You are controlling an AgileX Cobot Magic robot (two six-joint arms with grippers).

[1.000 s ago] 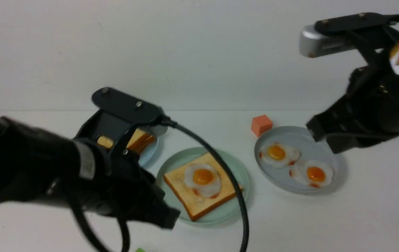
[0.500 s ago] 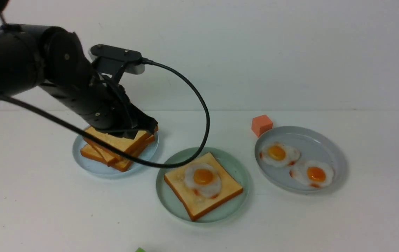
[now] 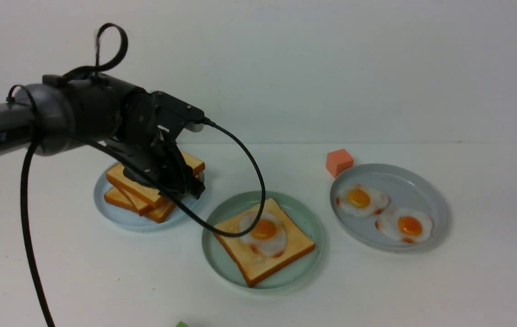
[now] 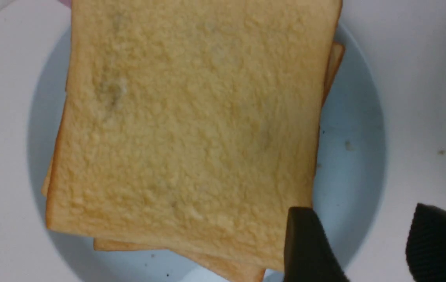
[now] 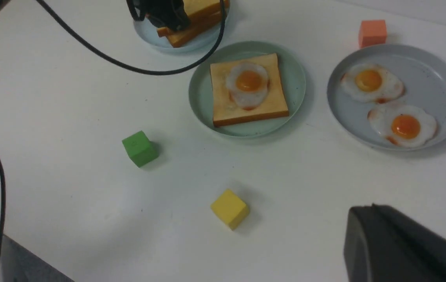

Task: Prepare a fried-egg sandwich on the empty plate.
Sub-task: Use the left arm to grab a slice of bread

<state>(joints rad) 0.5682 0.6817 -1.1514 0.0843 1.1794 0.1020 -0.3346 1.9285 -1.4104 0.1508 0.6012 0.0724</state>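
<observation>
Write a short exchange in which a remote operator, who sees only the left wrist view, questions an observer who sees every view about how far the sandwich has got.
Operator: I see only a toast stack on a pale blue plate, with the left gripper open by the stack's corner. What is on the target plate?
Observer: The mint-green plate holds one toast slice with a fried egg lying on top of it.
Operator: Is a covering slice on?
Observer: No. The egg's yolk is in plain sight, with nothing over it.
</observation>
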